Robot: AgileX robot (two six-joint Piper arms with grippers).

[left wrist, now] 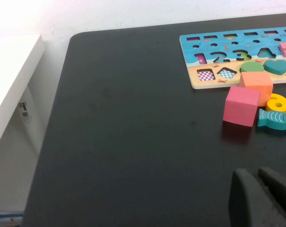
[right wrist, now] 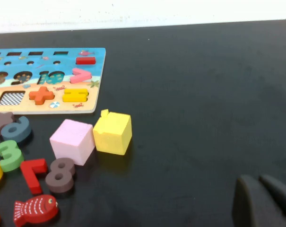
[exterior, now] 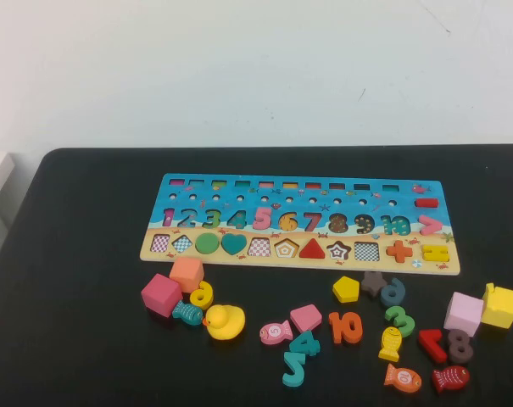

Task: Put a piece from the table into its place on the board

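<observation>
The piece, a small flat yellow pentagon (exterior: 345,289), lies on the black table (exterior: 86,254) just in front of the board (exterior: 239,184), right of its middle. The board is long, with a blue and sandy print. Its pentagon slot (exterior: 286,248) in the front row shows bare wood. Neither arm appears in the high view. My left gripper (left wrist: 256,172) is shut and holds nothing, over bare table left of the pieces. My right gripper (right wrist: 258,178), also shut with nothing in it, hovers over bare table right of the yellow cube (right wrist: 113,133). The pentagon is outside both wrist views.
Loose numbers and fish lie scattered before the board. A yellow duck (exterior: 225,322), a magenta cube (exterior: 161,294) and an orange cube (exterior: 186,274) sit at the left. A pale pink cube (exterior: 464,312) is at the right. A white shelf (left wrist: 10,80) stands beyond the table's left edge.
</observation>
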